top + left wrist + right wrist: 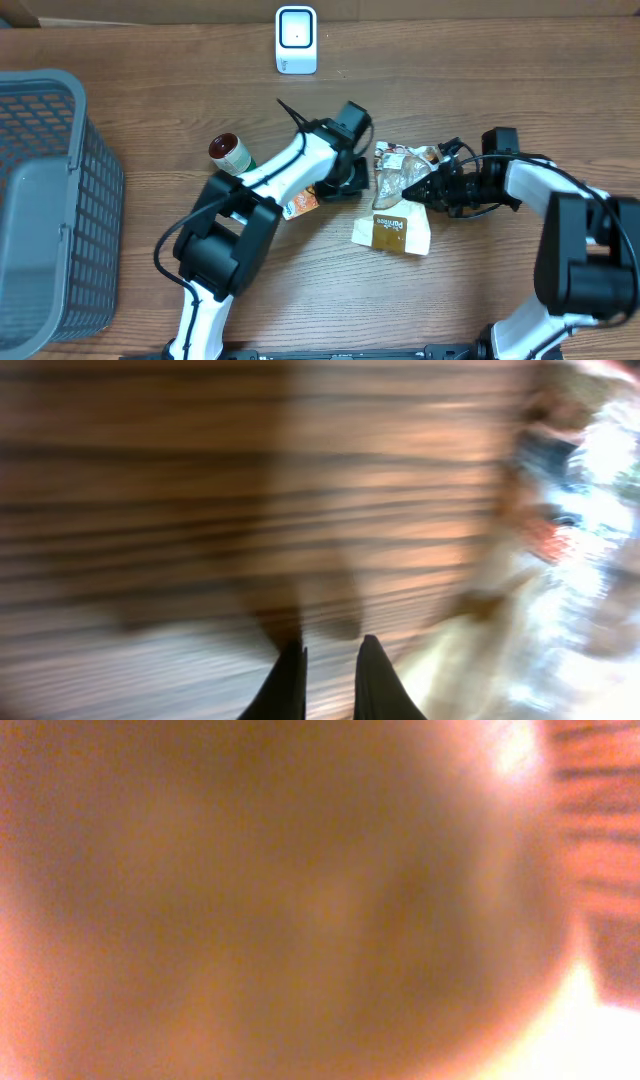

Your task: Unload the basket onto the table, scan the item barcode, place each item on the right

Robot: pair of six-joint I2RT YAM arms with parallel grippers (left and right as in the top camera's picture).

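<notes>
A clear crinkled snack packet [396,170] lies at the middle of the table. My right gripper [424,189] reaches in from the right and is shut on its right edge. The right wrist view is only a brown blur pressed against the lens. The clear packet's brown-and-white lower end lies flat just in front. My left gripper [358,180] sits at the clear packet's left side. In the blurred left wrist view the left gripper [330,646] is shut and holds nothing, with the shiny packet [560,560] to its right. The white scanner [296,40] stands at the back.
A grey mesh basket [40,200] fills the left side. A bottle with a dark red cap [228,150] lies left of my left arm. An orange packet [303,205] pokes out from under that arm. Bare wood lies in front of the packets.
</notes>
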